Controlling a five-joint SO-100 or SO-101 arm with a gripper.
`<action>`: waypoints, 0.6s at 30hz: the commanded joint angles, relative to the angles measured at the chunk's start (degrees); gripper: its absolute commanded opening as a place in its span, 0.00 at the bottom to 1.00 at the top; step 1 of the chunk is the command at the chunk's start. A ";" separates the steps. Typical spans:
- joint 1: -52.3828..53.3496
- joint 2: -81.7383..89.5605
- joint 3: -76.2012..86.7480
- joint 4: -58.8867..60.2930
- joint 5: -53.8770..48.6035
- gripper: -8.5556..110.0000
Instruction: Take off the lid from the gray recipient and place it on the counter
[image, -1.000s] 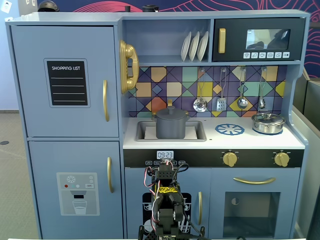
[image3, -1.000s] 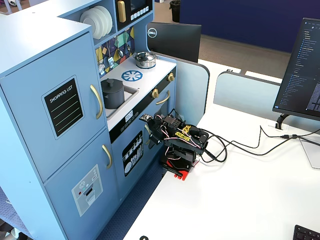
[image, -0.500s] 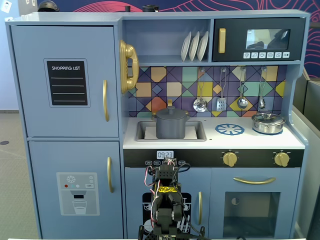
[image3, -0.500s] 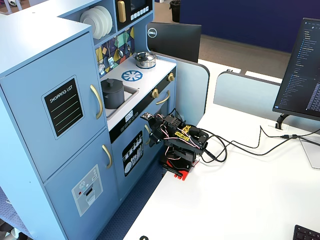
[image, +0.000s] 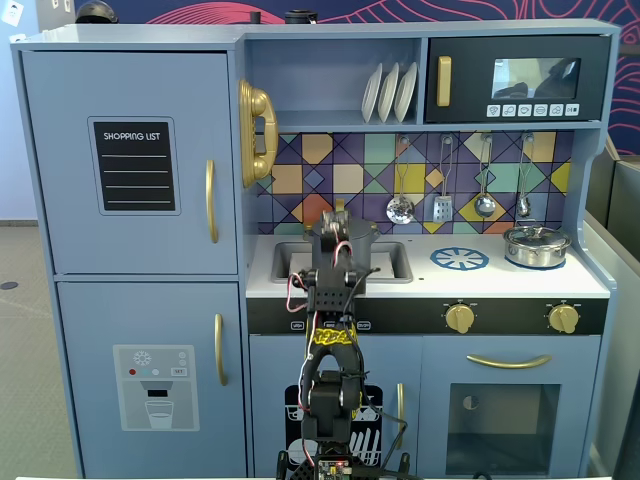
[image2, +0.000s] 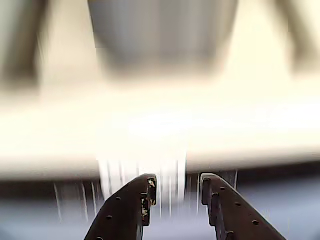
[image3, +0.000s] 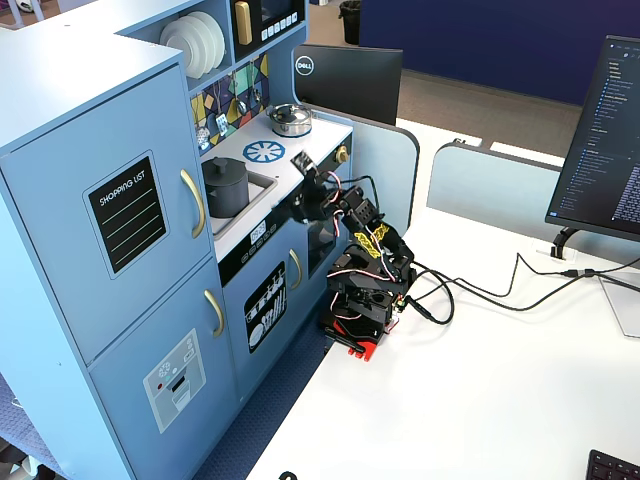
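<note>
The gray recipient (image3: 228, 195) stands in the recessed sink of the white counter (image3: 318, 133), with the dark gray lid (image3: 224, 163) on top of it. My gripper (image3: 300, 190) is at the counter's front edge, just in front of the sink and apart from the pot. In the wrist view the picture is motion-blurred. My gripper (image2: 177, 185) is open and empty, its jaws apart. The gray recipient (image2: 160, 35) is a blur straight ahead, beyond the white counter edge (image2: 160, 125). In the front fixed view my arm (image: 335, 250) hides most of the pot.
A shiny silver pot (image: 536, 245) with its own lid stands at the counter's right end, and it also shows in the side fixed view (image3: 291, 120). A blue burner print (image: 460, 259) lies between it and the sink. Utensils hang on the back wall (image: 460, 195). Cables (image3: 480, 290) trail over the white desk.
</note>
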 joint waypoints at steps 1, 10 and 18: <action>0.18 -3.08 -5.10 -12.39 -1.23 0.07; -0.09 -10.46 -5.19 -29.88 0.26 0.15; -1.05 -16.87 -5.63 -39.20 0.09 0.20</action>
